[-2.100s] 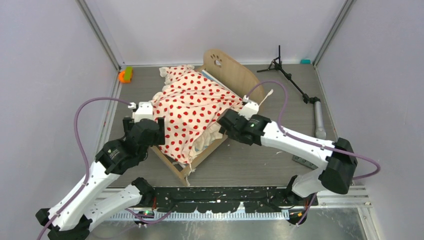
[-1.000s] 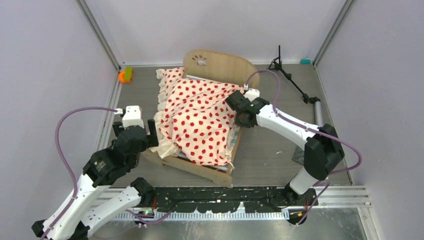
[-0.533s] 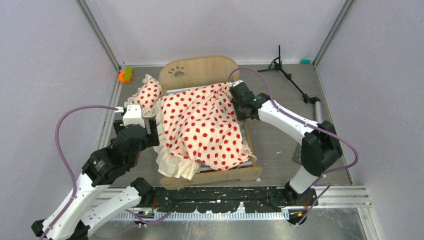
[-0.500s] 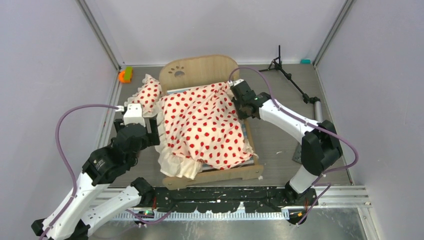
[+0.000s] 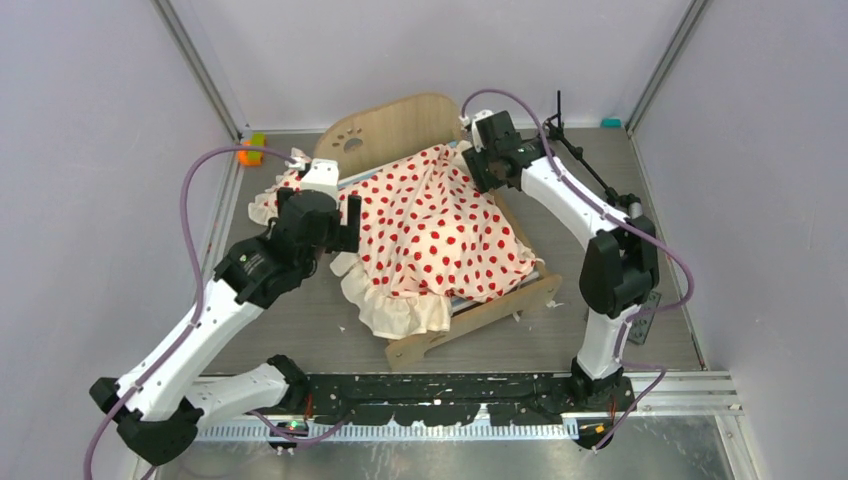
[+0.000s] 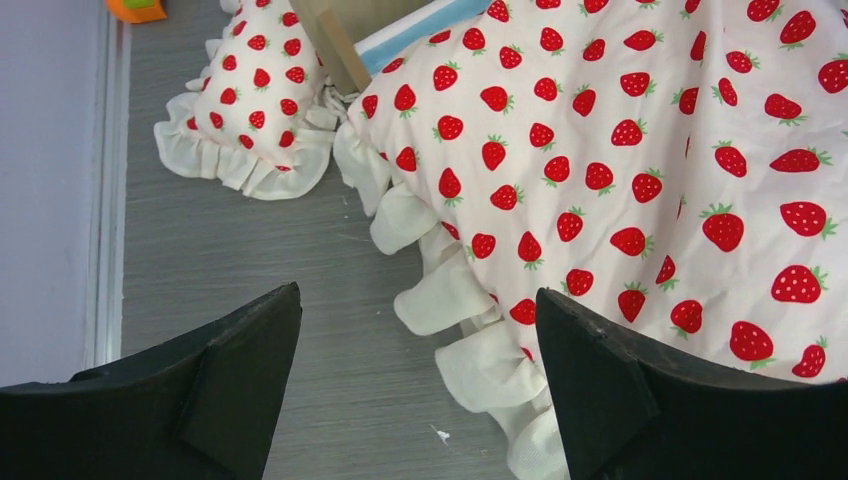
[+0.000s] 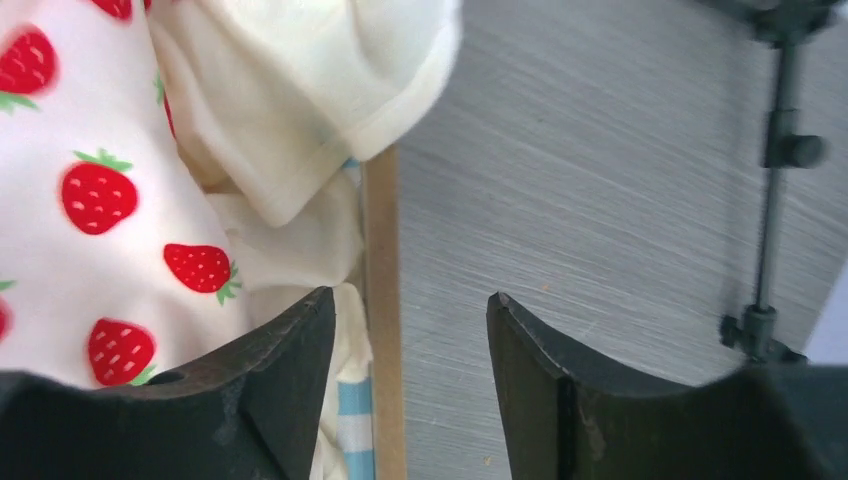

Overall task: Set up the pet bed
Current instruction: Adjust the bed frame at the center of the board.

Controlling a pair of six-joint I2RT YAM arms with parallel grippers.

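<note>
The pet bed (image 5: 388,124) stands slanted mid-table, its paw-print headboard at the back and its footboard near front right. A strawberry-print ruffled blanket (image 5: 440,225) is draped over it, spilling off the front-left side. A matching pillow (image 5: 272,196) lies on the table left of the headboard. My left gripper (image 5: 345,218) is open, hovering over the blanket's ruffled edge (image 6: 450,300) and bare table, holding nothing. My right gripper (image 5: 478,172) is open at the bed's back right corner. The wooden side rail (image 7: 383,300) and striped mattress (image 7: 355,430) lie between its fingers.
A black tripod stand (image 5: 575,150) lies at the back right, also in the right wrist view (image 7: 778,150), with a grey cylinder (image 5: 632,215) beside it. An orange and green object (image 5: 250,150) sits at the back left corner. Walls close in on three sides.
The bed has turned, its foot end swinging right. My left arm reached farther back beside the pillow. My right gripper moved back and is reopening.
</note>
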